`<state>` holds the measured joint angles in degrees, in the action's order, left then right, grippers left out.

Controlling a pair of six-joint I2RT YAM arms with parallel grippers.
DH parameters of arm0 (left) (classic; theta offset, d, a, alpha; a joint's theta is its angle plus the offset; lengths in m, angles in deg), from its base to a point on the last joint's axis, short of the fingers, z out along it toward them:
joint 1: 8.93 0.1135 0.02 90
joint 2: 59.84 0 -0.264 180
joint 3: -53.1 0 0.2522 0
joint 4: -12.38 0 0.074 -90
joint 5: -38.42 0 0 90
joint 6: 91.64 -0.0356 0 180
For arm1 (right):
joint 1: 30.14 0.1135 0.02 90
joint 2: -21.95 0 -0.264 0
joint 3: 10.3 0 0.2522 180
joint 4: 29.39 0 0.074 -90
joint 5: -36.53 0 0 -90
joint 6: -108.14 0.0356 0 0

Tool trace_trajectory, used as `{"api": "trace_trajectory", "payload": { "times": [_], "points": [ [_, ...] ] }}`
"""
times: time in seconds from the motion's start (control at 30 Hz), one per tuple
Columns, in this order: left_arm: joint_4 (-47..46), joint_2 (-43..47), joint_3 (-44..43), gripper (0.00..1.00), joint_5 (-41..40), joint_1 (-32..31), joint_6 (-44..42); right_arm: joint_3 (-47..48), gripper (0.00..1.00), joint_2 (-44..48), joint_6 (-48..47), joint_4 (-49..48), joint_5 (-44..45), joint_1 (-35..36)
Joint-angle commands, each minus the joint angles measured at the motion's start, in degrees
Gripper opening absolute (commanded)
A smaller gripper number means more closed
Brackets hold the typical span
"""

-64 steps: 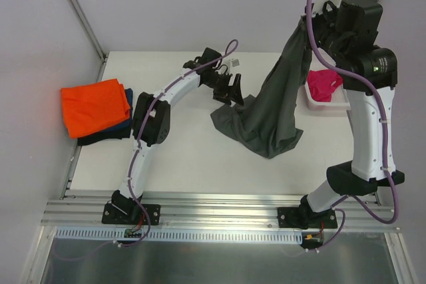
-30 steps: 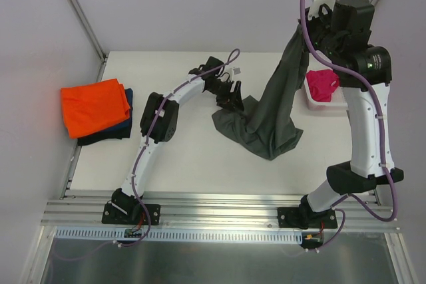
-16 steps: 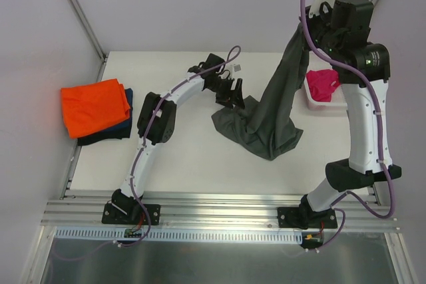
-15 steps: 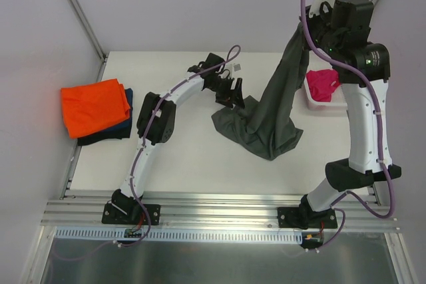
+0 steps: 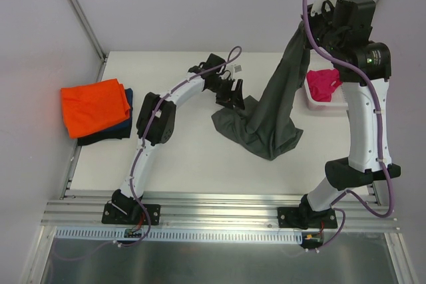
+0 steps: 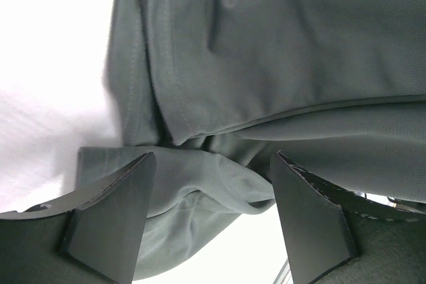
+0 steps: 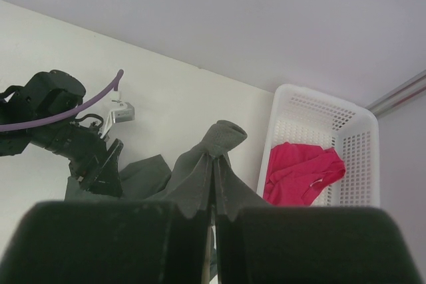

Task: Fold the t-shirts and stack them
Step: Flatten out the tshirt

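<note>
Your right gripper (image 7: 214, 207) pinches the dark grey t-shirt (image 5: 269, 121) tight, high above the table (image 5: 186, 157). Your left gripper (image 6: 213, 159) gapes wide, empty, at the shirt's bunched lower edge.

White surface (image 5: 186, 157) with shirts and a basket.
Navy shirt (image 5: 110, 135) lies at the left edge under orange shirt (image 5: 94, 106); grey shirt (image 5: 266, 131) rests its lower end mid-surface; basket (image 5: 326, 106) stands right.

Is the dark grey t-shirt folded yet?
Not folded: the dark grey t-shirt hangs from the raised right pincer, its lower end crumpled on the table.
</note>
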<state>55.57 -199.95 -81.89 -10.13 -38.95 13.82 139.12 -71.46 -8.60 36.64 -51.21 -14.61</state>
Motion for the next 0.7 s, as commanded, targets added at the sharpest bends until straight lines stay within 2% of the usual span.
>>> {"api": "trace_trajectory", "payload": {
  "times": [0.0, 0.67],
  "points": [
    [0.4, 2.7, -0.3, 0.7, 0.2, -1.6, -1.4, 1.2, 0.01, 1.5, 0.9, -1.7, -0.2, -0.6],
    [0.4, 1.5, -0.7, 0.69, -0.3, -2.1, -1.0, 0.7, 0.01, 1.7, 1.1, -1.6, -0.2, -1.4]
  ]
}}
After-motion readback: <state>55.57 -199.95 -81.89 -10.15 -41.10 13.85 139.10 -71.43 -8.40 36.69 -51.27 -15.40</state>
